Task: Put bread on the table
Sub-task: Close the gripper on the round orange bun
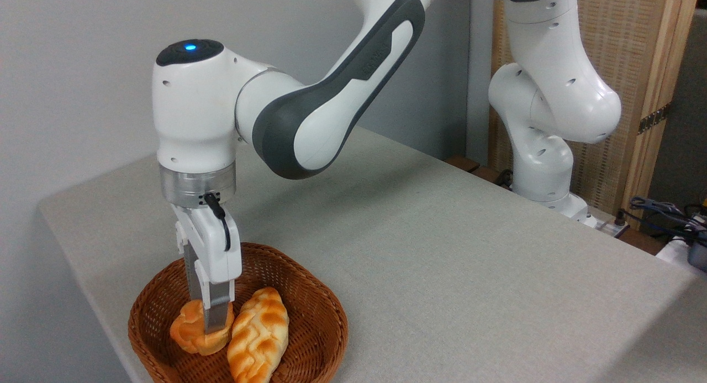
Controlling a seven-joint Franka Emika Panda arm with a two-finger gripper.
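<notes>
The bread (186, 329), a small round orange-golden bun, sits at the left inside the brown wicker basket (326, 322). My gripper (206, 315) reaches straight down into the basket and straddles the bun. The near finger (218, 316) lies against the bun's front face and the far finger goes down behind it, so the jaws look shut on the bun. The bun's underside still seems to touch the basket floor. The table (442, 250) is a light grey-beige surface stretching away to the right.
A longer pale braided loaf (259, 333) lies in the basket, right beside the bun and the near finger. The basket stands near the table's front left edge. The arm's base (544, 178) and some cables (663, 211) are at the far right.
</notes>
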